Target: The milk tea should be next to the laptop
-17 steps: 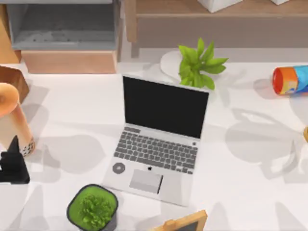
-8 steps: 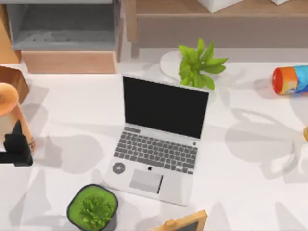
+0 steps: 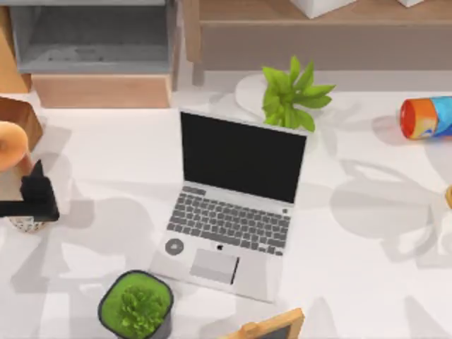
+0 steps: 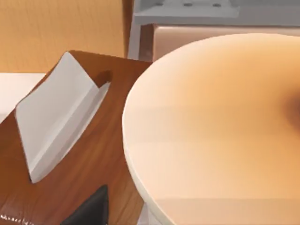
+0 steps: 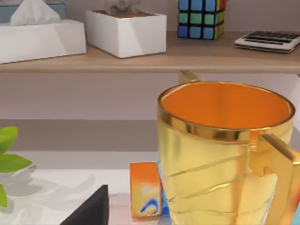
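Since a second ago your left gripper (image 3: 32,198) has climbed up the top view's left edge and now sits across the body of the tall beige-pink milk tea cup with the rounded tan-orange lid (image 3: 10,145), and the cup itself looks to have shifted a little with it. You cannot tell from these pictures whether the fingers are clamped on the cup or merely beside it. In the left wrist view the cup's broad tan-orange lid (image 4: 220,126) looms right in front of the camera, with a brown wooden holder carrying a white insert (image 4: 61,136) just behind it.

From the claw, the cup stands upright, long axis vertical, speckled base just below the gripper and lid just above it in the top view. The slim silver laptop with the black screen (image 3: 233,201) lies well apart, toward the table's middle, with bare white tabletop (image 3: 113,176) between. So your coming move turns on a carry toward the top view's right, keeping the cup upright, to set it just beside the laptop's near edge. The left arm is plainly the nearer one.

Your right gripper (image 5: 89,208) stays idle beside a shiny gold mug with an orange inside (image 5: 225,150).
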### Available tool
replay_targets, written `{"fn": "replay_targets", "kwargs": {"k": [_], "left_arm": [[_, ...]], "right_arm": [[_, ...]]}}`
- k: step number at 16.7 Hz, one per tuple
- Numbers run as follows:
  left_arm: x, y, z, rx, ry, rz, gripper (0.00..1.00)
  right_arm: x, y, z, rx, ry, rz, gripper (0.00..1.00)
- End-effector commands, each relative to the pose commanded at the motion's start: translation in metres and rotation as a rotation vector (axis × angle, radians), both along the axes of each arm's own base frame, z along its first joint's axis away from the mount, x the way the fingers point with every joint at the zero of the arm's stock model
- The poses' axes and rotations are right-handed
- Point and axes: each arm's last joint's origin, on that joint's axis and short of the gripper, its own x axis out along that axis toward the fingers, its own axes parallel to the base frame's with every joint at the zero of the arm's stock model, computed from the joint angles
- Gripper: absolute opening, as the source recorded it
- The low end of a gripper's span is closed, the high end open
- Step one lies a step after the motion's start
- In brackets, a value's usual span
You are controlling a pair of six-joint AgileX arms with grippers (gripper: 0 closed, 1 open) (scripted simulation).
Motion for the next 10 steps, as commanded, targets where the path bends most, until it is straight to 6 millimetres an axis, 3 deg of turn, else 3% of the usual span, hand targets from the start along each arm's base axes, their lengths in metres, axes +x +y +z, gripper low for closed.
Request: {"fn": "replay_targets", "kwargs": {"k": [8,10], "left_arm": [[0.0072,-0.0004,-0.0063,0.0,-0.003,0.0,1.0],[0.0072,-0.0004,-0.0063,0.0,-0.003,0.0,0.85]], "right_arm": [[0.0,0.0,0.0,0.0,0.0,0.0,1.0],[0.0,0.0,0.0,0.0,0.0,0.0,1.0]]}}
